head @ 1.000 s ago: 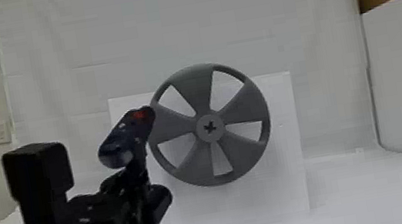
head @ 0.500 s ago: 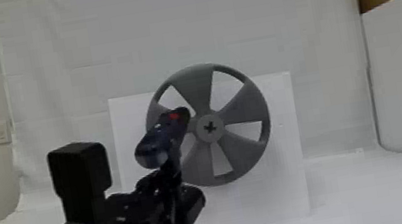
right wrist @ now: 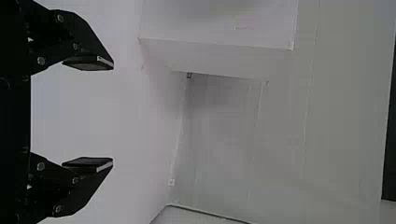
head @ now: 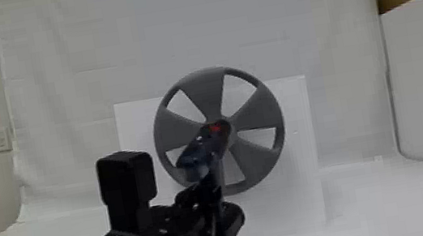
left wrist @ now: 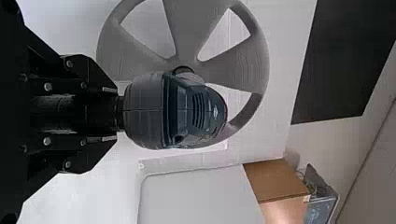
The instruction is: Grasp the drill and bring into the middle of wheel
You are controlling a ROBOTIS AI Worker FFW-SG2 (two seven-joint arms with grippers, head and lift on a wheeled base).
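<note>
1 drill (head: 200,151) in L gripper (head: 216,193), nr wheel (head: 253,116) ctr.

wht surface (head: 386,209), wht panel (head: 301,158) upright on it

Left gripper (head: 211,193), black fingers (left wrist: 99,77) either side of dark handle of drill (left wrist: 149,109). Drill's rounded, dark blue-black housing faces camera, vent slots on it. Round dark nose overlaps grey spoked wheel (left wrist: 238,65) near hub; contact cannot be told. Housing covers part of wheel, openings between spokes visible. White board behind wheel. Farther off: large black panel (left wrist: 343,60), white partition (left wrist: 201,196), brown box (left wrist: 275,179) beside it, bluish container (left wrist: 320,210) with cables (left wrist: 320,188) near brown box.
</note>
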